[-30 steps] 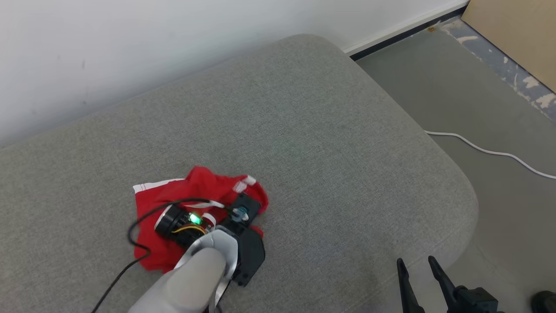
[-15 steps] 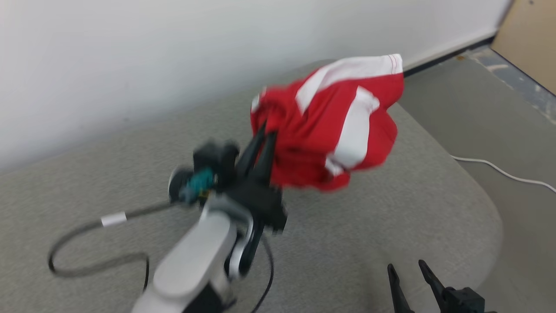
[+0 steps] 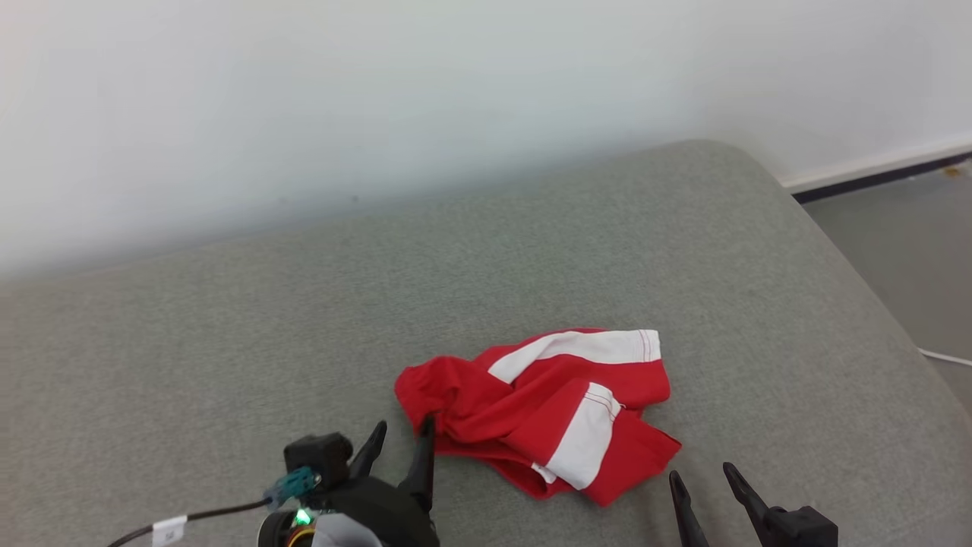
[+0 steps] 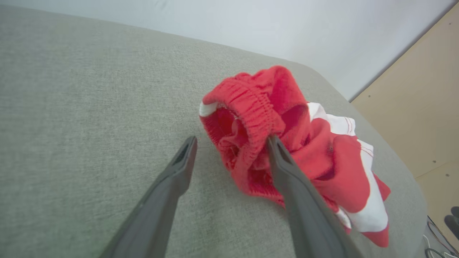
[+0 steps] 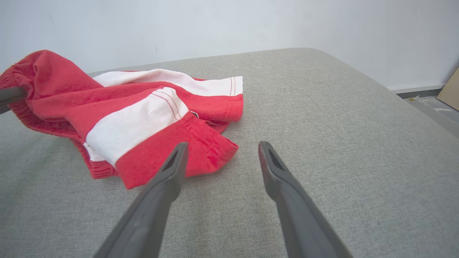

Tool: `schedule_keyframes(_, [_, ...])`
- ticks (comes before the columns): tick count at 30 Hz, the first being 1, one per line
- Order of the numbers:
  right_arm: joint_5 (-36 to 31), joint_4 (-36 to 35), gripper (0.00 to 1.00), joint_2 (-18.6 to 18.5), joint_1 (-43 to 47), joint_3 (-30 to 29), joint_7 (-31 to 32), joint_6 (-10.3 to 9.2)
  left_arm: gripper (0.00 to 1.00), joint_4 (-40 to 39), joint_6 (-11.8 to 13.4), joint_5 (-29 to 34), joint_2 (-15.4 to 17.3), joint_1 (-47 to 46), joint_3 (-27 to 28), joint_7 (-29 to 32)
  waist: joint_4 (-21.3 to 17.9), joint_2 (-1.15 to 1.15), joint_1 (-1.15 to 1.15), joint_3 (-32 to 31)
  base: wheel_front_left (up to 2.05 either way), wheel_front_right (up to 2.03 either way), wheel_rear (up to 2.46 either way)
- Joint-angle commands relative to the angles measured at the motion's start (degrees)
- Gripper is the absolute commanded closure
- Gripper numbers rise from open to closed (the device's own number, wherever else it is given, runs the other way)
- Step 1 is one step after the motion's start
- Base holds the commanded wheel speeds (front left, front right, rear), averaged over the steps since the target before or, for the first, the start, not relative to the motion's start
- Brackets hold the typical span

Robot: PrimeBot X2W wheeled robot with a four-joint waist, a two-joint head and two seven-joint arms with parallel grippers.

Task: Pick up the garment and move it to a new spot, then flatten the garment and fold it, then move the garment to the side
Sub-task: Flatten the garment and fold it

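The garment (image 3: 547,406) is a pair of red shorts with white stripes, lying crumpled on the grey cushion (image 3: 531,251). My left gripper (image 3: 401,439) stands open at its left end, and the right finger touches the elastic waistband (image 4: 251,114). In the left wrist view the garment (image 4: 297,143) bunches just past the open fingers (image 4: 231,143). My right gripper (image 3: 702,479) is open near the cushion's front right, just right of the garment's lower hem. The right wrist view shows the garment (image 5: 143,114) ahead and left of the open fingers (image 5: 220,148).
A white wall (image 3: 380,99) runs along the cushion's far side. Grey floor (image 3: 911,251) lies past the cushion's rounded right end, with a white cable (image 3: 945,355) on it. A tan board (image 4: 423,107) stands to the right in the left wrist view. A black cable (image 3: 197,515) trails from my left wrist.
My left gripper carried the garment up and to the right, then set it down and opened. The head camera has shifted too. The right gripper stays open.
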Motion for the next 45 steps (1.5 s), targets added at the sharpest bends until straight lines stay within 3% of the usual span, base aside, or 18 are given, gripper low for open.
schedule_keyframes(1, [-0.2, -0.3, 0.0, 0.0, 0.4, -0.1, 0.0, -0.12, 0.0, 0.0, -0.2, -0.6, 0.3, 1.3, 0.4, -0.2, 1.6, 0.0, 0.0, -1.4, 0.0, 0.0, 0.0])
schedule_keyframes(6, [-0.6, -0.6, 0.0, 0.0, 1.0, -0.4, 0.4, -0.12, 0.0, -1.7, -0.7, -3.9, 1.7, 3.9, 2.7, 1.1, 1.8, 0.0, 0.0, -2.2, 0.0, 0.0, 0.0])
schedule_keyframes(12, [-0.6, -0.8, 0.0, 0.0, 1.1, -0.2, 0.7, -0.12, 0.0, -6.4, -2.6, -12.8, 1.0, 3.4, 8.0, 6.0, 1.2, 0.0, 0.0, -2.6, 0.0, 0.0, 0.0])
schedule_keyframes(16, [-0.4, -1.0, 0.0, 0.0, 0.9, 0.5, 0.8, -0.12, 0.0, -6.9, -0.8, -17.2, 0.7, 1.5, 9.8, 11.8, 0.3, 0.0, 0.0, -2.6, 0.0, 0.0, 0.0])
schedule_keyframes(21, [-0.4, -1.0, 0.0, 0.0, 0.6, 0.3, 0.8, -0.12, 0.0, -4.0, 4.3, -15.4, 1.7, -0.6, 7.9, 16.5, -1.0, 0.0, 0.0, -2.3, 0.0, 0.0, 0.0])
schedule_keyframes(23, [-0.5, -1.1, 0.0, 0.0, 0.6, 0.1, 0.7, -0.12, 0.0, -3.5, 4.9, -15.0, 1.8, -1.1, 7.4, 17.1, -1.4, 0.0, 0.0, -2.1, 0.0, 0.0, 0.0])
schedule_keyframes(24, [-0.5, -1.2, 0.0, 0.0, 0.6, 0.1, 0.6, -0.12, 0.96, -3.3, 4.7, -15.0, 1.7, -1.0, 7.2, 17.2, -1.5, 0.0, 0.0, -2.0, 0.0, 0.0, 0.0])
schedule_keyframes(25, [-0.5, -1.2, 0.0, 0.0, 0.6, -0.1, 0.6, -0.12, 1.0, -3.2, 4.3, -15.4, 1.5, -0.7, 6.8, 18.0, -1.5, 0.0, 0.0, -1.9, 0.0, 0.0, 0.0])
schedule_keyframes(30, [-0.3, -1.0, 0.0, 0.0, 1.0, -0.8, 0.3, -0.12, 1.0, -4.9, 1.6, -14.3, 1.8, -0.8, 5.3, 17.8, -0.7, 0.0, 0.0, -1.8, 0.0, 0.0, 0.0])
schedule_keyframes(34, [0.0, -1.0, 0.0, 0.0, 1.1, -0.6, 0.2, -0.12, 1.0, -9.5, 0.2, -3.6, 5.1, -5.5, 3.2, 4.3, 0.9, 0.0, 0.0, -1.9, 0.0, 0.0, 0.0])
schedule_keyframes(39, [0.2, -0.7, 0.0, 0.0, 1.7, -1.0, 0.0, -0.12, 1.0, -18.8, 1.0, 3.8, 6.1, -6.0, 4.8, -0.8, 3.7, 0.0, 0.0, -2.6, 0.0, 0.0, 0.0])
schedule_keyframes(45, [0.8, -0.2, 0.0, 0.0, 2.2, -1.0, -0.4, -0.12, 1.0, -23.5, 4.3, -0.5, 7.8, 9.3, 5.1, 2.9, 6.8, 0.0, 0.0, -3.0, 0.0, 0.0, 0.0])
